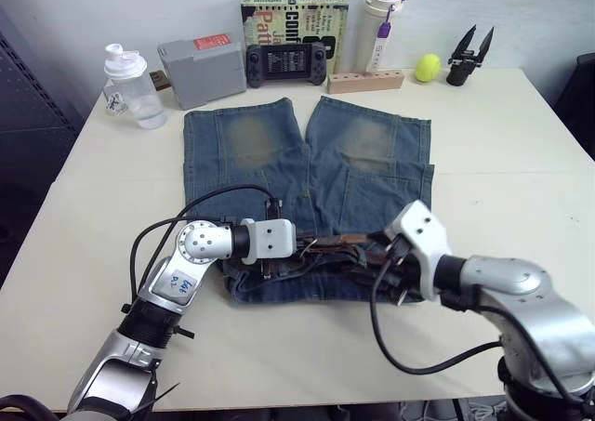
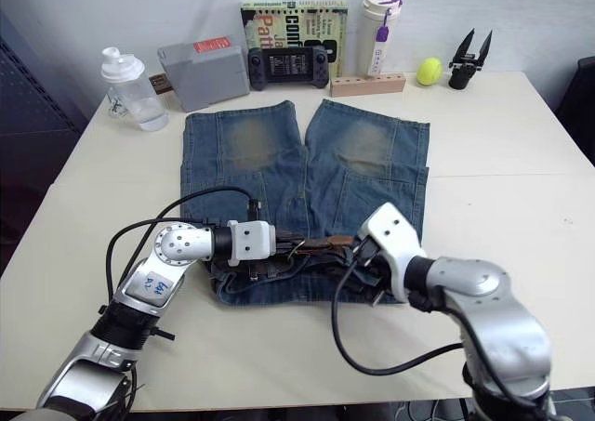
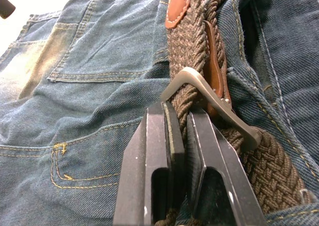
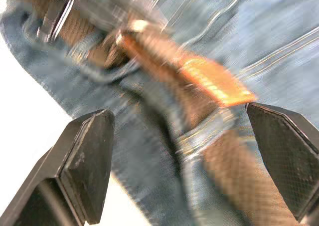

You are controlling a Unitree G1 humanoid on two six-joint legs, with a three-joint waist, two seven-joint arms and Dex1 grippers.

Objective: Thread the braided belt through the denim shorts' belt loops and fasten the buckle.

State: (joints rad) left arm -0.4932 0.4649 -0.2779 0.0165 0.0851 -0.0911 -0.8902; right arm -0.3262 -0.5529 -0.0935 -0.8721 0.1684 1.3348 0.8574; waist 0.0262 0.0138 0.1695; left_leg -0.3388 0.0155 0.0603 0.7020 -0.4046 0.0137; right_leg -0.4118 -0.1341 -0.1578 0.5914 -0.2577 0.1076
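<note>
The denim shorts [image 1: 307,175] lie flat on the counter [image 1: 502,161], legs pointing away from the robot and the waistband at the near edge. The braided belt [image 3: 192,41] runs along that waistband, between the two hands.

The left hand [image 3: 185,118] reaches in from the left at waistband level, its two black fingers [image 3: 154,161] pressed together on the woven strap just at the buckle [image 3: 209,99]. The silver-grey frame sits tilted right beyond the fingertips, with the strap passing through it and a tan leather piece beside it. A rounded tan leather end [image 3: 178,6] lies farther along the belt, on the denim.

The right hand [image 4: 182,131] comes in from the right, over the waistband's right part. Its fingers are spread wide, one on each side of the belt, and are not touching it. Between them the brown strap crosses a fold of denim, with an orange-tan leather tip [image 4: 219,84] lying just ahead of the fingertips.
</note>
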